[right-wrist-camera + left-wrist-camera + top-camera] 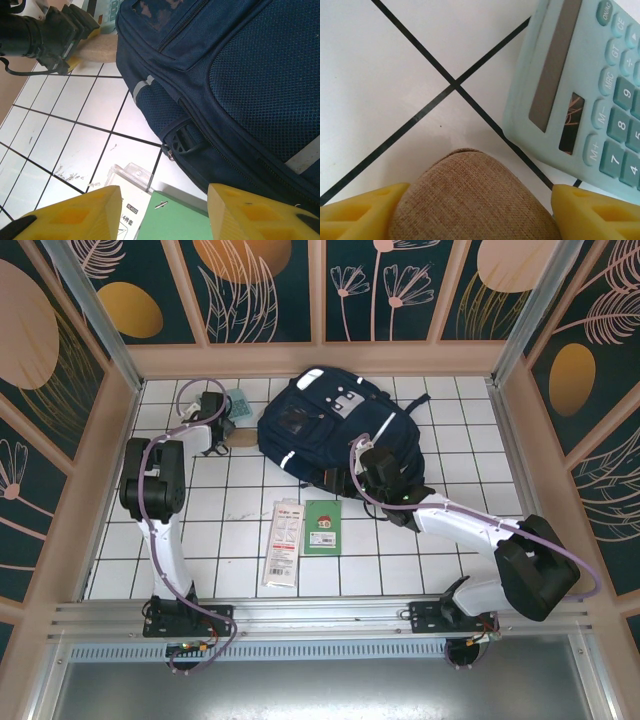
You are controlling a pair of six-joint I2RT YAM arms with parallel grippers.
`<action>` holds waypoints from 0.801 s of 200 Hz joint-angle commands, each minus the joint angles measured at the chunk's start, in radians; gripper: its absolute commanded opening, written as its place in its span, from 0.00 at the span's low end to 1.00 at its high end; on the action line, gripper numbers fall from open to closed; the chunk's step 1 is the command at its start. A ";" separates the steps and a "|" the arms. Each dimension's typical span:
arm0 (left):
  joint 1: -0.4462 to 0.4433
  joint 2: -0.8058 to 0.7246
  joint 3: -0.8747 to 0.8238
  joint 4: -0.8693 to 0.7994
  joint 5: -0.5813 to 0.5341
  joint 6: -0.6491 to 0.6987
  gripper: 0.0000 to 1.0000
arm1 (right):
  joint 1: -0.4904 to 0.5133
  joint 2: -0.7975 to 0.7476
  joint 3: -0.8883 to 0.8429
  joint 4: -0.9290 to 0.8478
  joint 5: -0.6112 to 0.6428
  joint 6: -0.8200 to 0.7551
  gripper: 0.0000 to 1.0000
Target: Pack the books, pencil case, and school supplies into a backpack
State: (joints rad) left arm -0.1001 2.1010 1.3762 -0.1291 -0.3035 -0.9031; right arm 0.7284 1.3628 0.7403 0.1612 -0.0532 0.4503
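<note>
Pencil case [470, 205] lies on the white tiled table [230, 500] at the far left, just left of the backpack [340, 425]. The left wrist camera shows it close up. Its rounded tan end sits between the two yellow fingers [360, 215] of the left gripper [480, 192], one on each side and close against the cloth. Whether they are pressing it, I cannot tell. The teal calculator [580, 100] lies just beside the case with a strip of tile between them.

From above, all this is small, but the layout is plain. The calculator lies beyond the case, farther from the arm bases, and the backpack lies flat in the middle of the far half of the table.

The right wrist camera shows the left gripper from the side, with the case sticking out of it toward the backpack and resting on the tile.

The right gripper [165, 200] is near the backpack's near edge, its fingers wide apart with nothing between them. Under it are the white-and-red pack [283, 542] and the green book [322, 527], side by side.
</note>
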 commanded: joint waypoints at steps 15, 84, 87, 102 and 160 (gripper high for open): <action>0.000 -0.048 -0.099 -0.054 -0.016 0.030 0.59 | 0.010 -0.010 0.005 0.041 0.003 0.000 0.49; -0.001 -0.252 -0.411 0.021 -0.024 0.071 0.57 | 0.010 0.007 0.010 0.059 -0.020 -0.001 0.49; -0.002 -0.266 -0.435 0.027 -0.018 0.072 0.57 | 0.011 0.006 0.010 0.060 -0.020 -0.001 0.49; -0.005 -0.326 -0.516 0.059 0.014 0.083 0.57 | 0.012 0.007 0.011 0.061 -0.023 -0.003 0.49; -0.156 -0.480 -0.702 0.155 0.104 0.106 0.55 | 0.036 0.052 0.041 0.075 -0.043 -0.021 0.49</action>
State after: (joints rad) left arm -0.1699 1.6314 0.7341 0.0719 -0.2668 -0.8375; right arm 0.7437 1.3853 0.7403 0.2016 -0.0753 0.4500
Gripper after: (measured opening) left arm 0.551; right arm 0.493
